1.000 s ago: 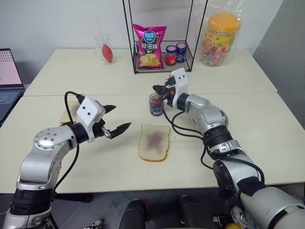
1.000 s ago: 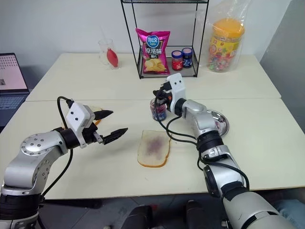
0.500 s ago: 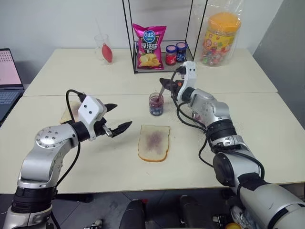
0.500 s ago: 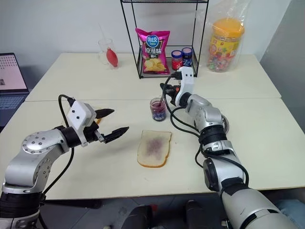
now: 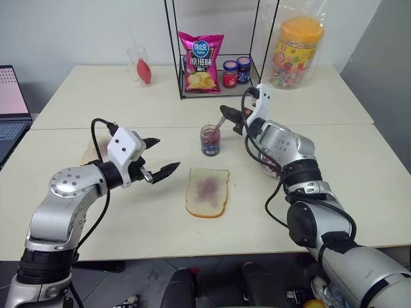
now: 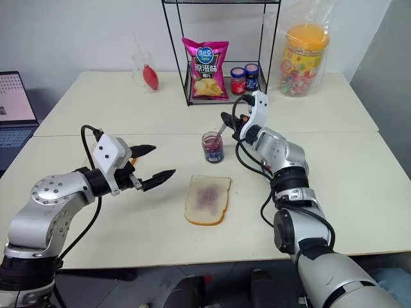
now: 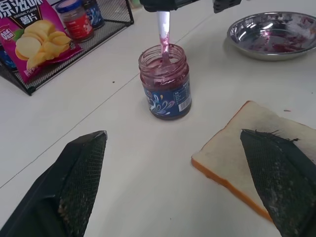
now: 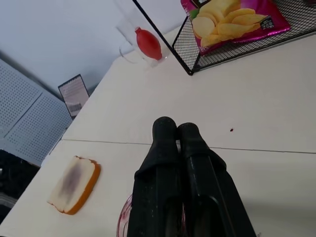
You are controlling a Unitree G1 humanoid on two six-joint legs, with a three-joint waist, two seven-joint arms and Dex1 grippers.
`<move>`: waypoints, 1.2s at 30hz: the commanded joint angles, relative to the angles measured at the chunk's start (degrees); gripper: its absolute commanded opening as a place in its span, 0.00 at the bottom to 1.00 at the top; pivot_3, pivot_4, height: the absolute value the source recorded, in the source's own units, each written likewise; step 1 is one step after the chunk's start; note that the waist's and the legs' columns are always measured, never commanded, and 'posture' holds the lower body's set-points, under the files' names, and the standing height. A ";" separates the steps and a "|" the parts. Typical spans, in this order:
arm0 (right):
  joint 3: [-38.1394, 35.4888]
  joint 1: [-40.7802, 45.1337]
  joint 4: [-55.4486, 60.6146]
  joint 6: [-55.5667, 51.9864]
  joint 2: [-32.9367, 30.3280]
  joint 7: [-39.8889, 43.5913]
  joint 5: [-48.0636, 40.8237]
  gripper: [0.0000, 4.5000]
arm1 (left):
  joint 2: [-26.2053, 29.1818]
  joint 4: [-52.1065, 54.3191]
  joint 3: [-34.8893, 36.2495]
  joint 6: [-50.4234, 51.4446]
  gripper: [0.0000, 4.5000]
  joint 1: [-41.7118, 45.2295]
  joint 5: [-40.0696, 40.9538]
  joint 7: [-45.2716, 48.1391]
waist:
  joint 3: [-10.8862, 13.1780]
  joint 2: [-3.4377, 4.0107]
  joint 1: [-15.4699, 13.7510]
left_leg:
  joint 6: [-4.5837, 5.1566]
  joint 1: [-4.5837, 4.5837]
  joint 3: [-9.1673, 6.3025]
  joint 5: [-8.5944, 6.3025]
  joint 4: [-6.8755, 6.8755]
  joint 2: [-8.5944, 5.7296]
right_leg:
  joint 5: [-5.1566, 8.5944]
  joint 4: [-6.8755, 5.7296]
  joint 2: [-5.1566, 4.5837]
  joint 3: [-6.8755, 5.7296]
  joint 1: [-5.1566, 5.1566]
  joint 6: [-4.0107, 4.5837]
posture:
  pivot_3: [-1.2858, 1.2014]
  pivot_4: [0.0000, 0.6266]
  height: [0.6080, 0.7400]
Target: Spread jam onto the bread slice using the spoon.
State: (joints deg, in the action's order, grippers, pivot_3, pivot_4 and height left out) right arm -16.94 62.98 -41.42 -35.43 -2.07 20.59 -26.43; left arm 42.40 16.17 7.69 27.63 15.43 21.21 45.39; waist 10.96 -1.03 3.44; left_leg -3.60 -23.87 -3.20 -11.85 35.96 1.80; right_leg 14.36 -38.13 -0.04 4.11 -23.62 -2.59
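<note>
Right now the right claw is pinched shut on the spoon, whose tip sits in the jam jar, so jam could drip on the worktop before reaching the bread slice nearer us, while the left claw hangs wide open and empty.

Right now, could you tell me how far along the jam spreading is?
Done: the bread slice carries only a faint purple stain, no fresh lumps. In hand: the right gripper is shut on the spoon, whose bowl is dipped in the open jam jar. The left gripper hangs open beside the slice. Left: lifting out a scoop and spreading it.
</note>
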 commanded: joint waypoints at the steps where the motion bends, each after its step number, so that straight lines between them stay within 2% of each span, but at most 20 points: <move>1: -2.17 2.92 0.83 -0.39 -0.10 -1.13 -2.71 0.01 | 0.24 1.70 0.22 -0.48 1.00 0.98 -0.22 -0.55 | 0.00 0.00 0.00 | 0.00 0.00 0.00 0.00 0.00 0.00 | 0.00 0.00 0.00 0.00 0.00 0.00 | 0.52 0.24 1.00; 36: -9.78 4.10 -0.11 -4.98 -0.69 -7.17 -11.10 0.01 | -1.03 -1.35 -0.80 -2.69 1.00 2.75 -1.12 0.07 | 0.00 0.00 0.00 | 0.00 -0.01 0.00 0.00 -0.02 0.00 | 0.00 0.02 0.00 0.00 0.00 0.00 | 0.52 0.24 1.00</move>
State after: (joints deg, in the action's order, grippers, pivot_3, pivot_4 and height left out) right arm -25.84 64.87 -42.59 -40.24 -2.44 13.52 -35.60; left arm 41.26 14.42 6.43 25.87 17.04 20.11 45.61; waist 10.96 -1.02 3.44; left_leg -3.59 -23.89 -3.20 -11.85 35.94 1.80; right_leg 14.36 -38.10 -0.04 4.11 -23.63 -2.59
